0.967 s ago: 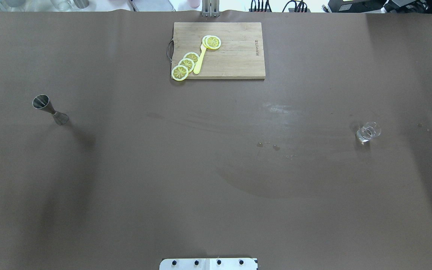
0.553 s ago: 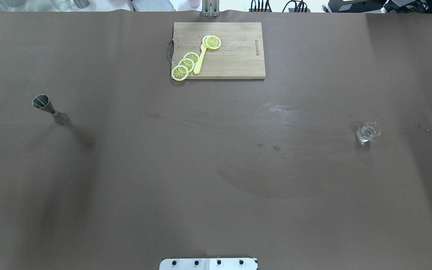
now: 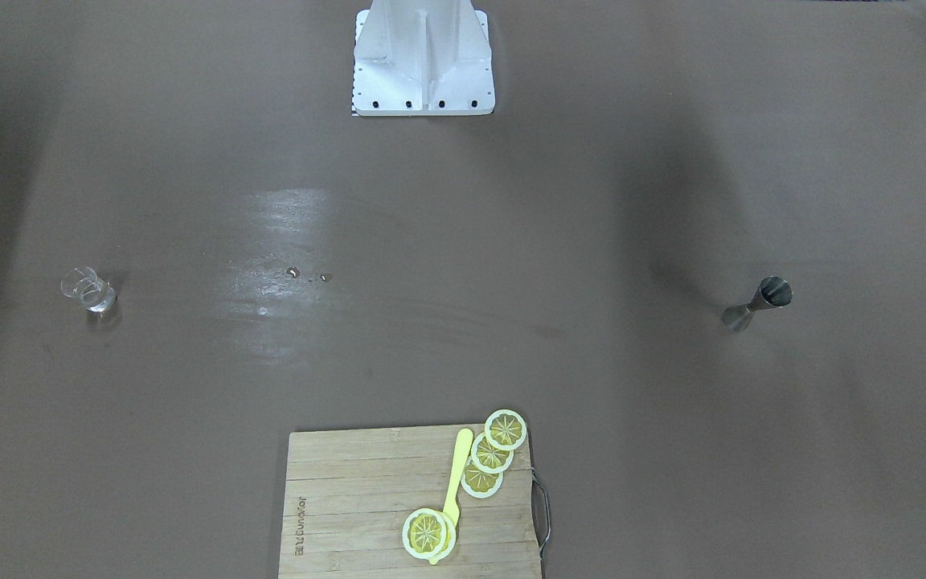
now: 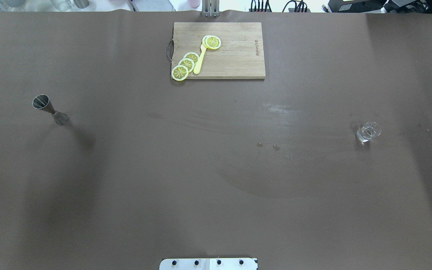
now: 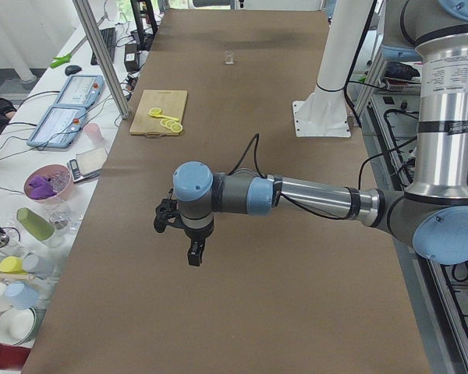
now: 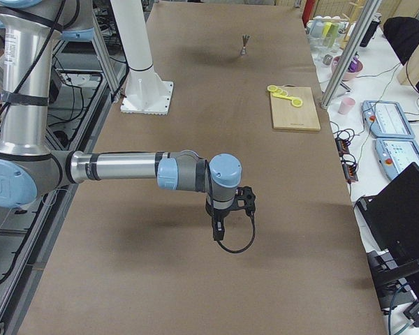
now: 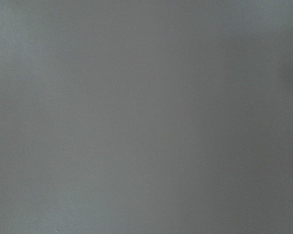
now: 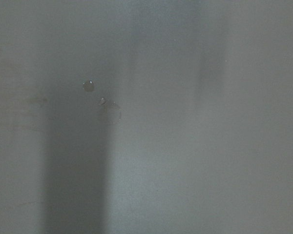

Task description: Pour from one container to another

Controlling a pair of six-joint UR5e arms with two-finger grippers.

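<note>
A steel jigger point(image 4: 49, 108) stands upright on the brown mat at the table's left, also visible in the front view point(image 3: 756, 304). A small clear glass point(image 4: 368, 132) with a little liquid stands at the right, seen too from the front point(image 3: 87, 289). Neither gripper shows in the overhead or front views. My left gripper point(image 5: 193, 257) hangs above bare mat, fingers pointing down, well short of the jigger. My right gripper point(image 6: 218, 234) hangs likewise, far from the glass. I cannot tell whether either is open or shut. Both wrist views show only mat.
A wooden cutting board point(image 4: 238, 56) with lemon slices point(image 4: 186, 63) and a yellow knife point(image 4: 200, 62) lies at the far middle edge. A few droplets point(image 4: 267, 145) mark the mat. The white robot base point(image 3: 423, 56) stands at the near edge.
</note>
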